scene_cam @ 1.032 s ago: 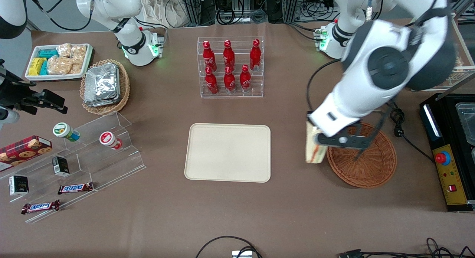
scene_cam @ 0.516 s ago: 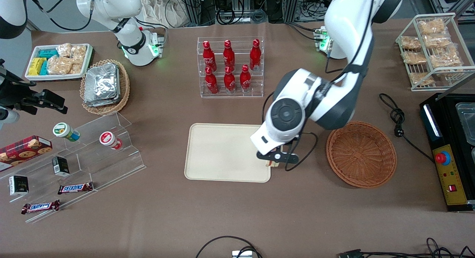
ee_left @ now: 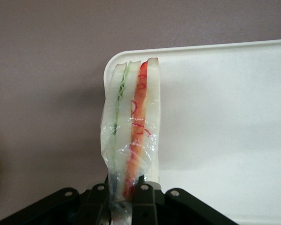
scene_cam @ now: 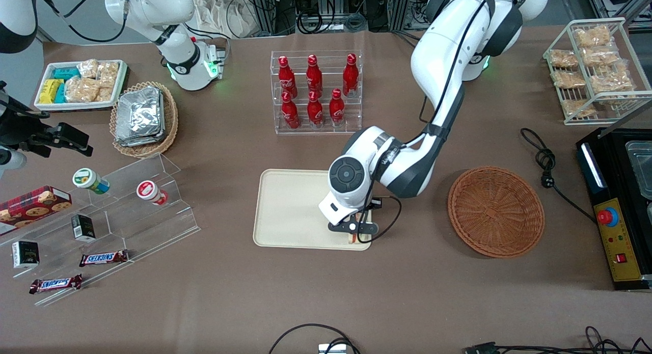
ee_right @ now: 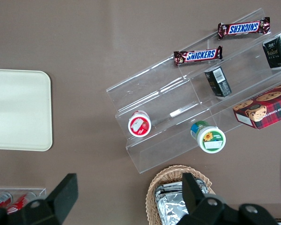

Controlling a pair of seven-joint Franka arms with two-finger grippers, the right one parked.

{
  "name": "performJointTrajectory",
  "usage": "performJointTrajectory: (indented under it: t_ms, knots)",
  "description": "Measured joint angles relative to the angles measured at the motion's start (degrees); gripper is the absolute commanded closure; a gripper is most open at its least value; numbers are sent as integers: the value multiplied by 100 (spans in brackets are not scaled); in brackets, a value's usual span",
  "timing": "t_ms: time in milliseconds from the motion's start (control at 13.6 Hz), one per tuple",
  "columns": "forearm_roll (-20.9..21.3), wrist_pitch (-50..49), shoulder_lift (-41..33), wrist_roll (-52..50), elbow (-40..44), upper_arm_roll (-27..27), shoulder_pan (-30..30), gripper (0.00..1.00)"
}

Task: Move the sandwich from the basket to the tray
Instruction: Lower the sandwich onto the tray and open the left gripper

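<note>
Since the previous frame, the gripper (scene_cam: 353,232) had shifted from the tray's edge nearest the basket (scene_cam: 496,211) to a position over the tray's (scene_cam: 295,211) corner nearest the front camera on that same side. Its fingers (ee_left: 145,194) were closed on the sandwich (ee_left: 130,136), which was held on edge, wrapped in clear film, with green and red filling lines showing between pale bread layers. In the wrist view the sandwich lay over the tray's rounded corner, partly over the brown desk (ee_left: 47,93). The basket sat on the desk, well apart from the tray, toward the working arm's end.
</note>
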Motion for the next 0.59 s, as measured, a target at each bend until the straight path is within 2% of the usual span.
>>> performJointTrajectory:
  t_ms: [147,221,295,368,589]
  knots:
    - [127,29,98,-19,13,4,-3,99]
    - [161,54,125,-85,15,4,-12,75]
    - [177,101,146,-170,16,4,-25,42]
    - [181,181,159,-219,16,4,-35,1]
    - [189,269,167,-273,18,4,-49,0]
